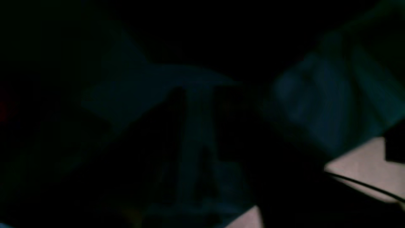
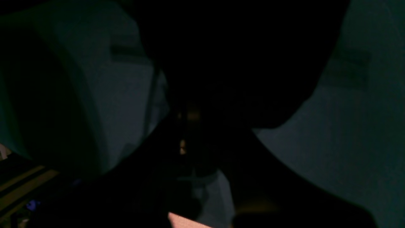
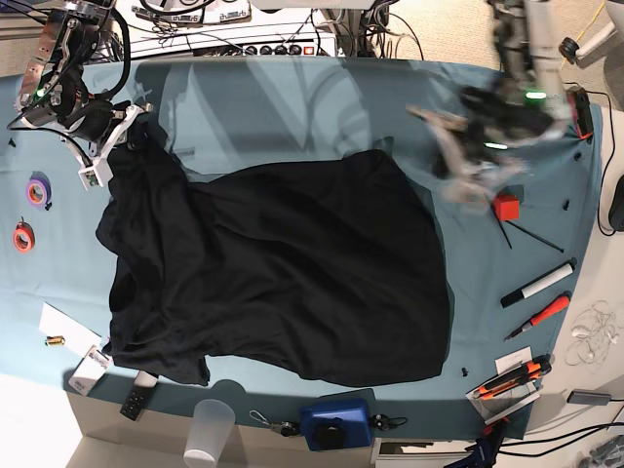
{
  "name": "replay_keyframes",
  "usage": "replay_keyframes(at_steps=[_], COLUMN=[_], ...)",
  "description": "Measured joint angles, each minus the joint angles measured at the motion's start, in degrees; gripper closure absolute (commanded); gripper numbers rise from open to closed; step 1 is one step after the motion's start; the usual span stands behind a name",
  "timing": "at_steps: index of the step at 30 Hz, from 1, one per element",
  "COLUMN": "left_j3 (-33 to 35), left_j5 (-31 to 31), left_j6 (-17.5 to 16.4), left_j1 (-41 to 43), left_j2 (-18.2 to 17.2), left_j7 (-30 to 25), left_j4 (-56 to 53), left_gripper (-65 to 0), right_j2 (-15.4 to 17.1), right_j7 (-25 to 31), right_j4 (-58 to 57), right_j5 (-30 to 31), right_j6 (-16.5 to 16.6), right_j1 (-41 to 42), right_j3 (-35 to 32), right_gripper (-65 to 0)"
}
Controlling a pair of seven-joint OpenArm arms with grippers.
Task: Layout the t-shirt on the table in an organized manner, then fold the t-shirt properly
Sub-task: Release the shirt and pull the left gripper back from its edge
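Note:
The black t-shirt (image 3: pixel 292 273) lies spread over the teal table (image 3: pixel 273 107), rumpled along its left side; no print shows. My right gripper (image 3: pixel 117 146), at the base view's upper left, is shut on the shirt's upper left corner and holds it well above the table. Black fabric (image 2: pixel 237 63) hangs in the upper middle of the dark right wrist view. My left gripper (image 3: pixel 458 166), at the upper right, is motion-blurred, just off the shirt's upper right edge, and looks open and empty. The left wrist view is very dark and shows teal cloth (image 1: pixel 316 95).
A red cube (image 3: pixel 505 207), a marker (image 3: pixel 536 285), a red pen (image 3: pixel 537 317) and an orange cutter (image 3: pixel 507 382) lie at the right. Tape rolls (image 3: pixel 37 191) lie at the left. A plastic cup (image 3: pixel 209 431) and a blue box (image 3: pixel 334 423) sit at the front edge.

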Motion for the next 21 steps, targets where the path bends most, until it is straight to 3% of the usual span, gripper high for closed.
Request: replay_keyframes(at_steps=[6, 11, 13, 21], left_j3=[9.5, 16.5, 18.2, 22.6], left_j5=[4.3, 16.1, 18.1, 19.3], left_j6=[5.6, 13.7, 15.7, 18.0], left_j1=[0.0, 0.0, -0.1, -3.2], left_j2=[-0.3, -0.2, -0.3, -0.3], left_j7=[-4.2, -9.4, -9.7, -9.7], left_j4=[0.0, 0.0, 0.0, -6.5], left_gripper=[-27.1, -27.0, -27.0, -27.0], right_j2=[0.0, 0.0, 0.0, 0.0], right_j7=[0.0, 0.0, 0.0, 0.0], right_j4=[0.0, 0.0, 0.0, 0.0], right_j5=[0.0, 0.0, 0.0, 0.0], right_j6=[0.0, 0.0, 0.0, 0.0], right_j1=[0.0, 0.0, 0.0, 0.0], right_j3=[0.0, 0.0, 0.0, 0.0], right_gripper=[0.0, 0.0, 0.0, 0.0])
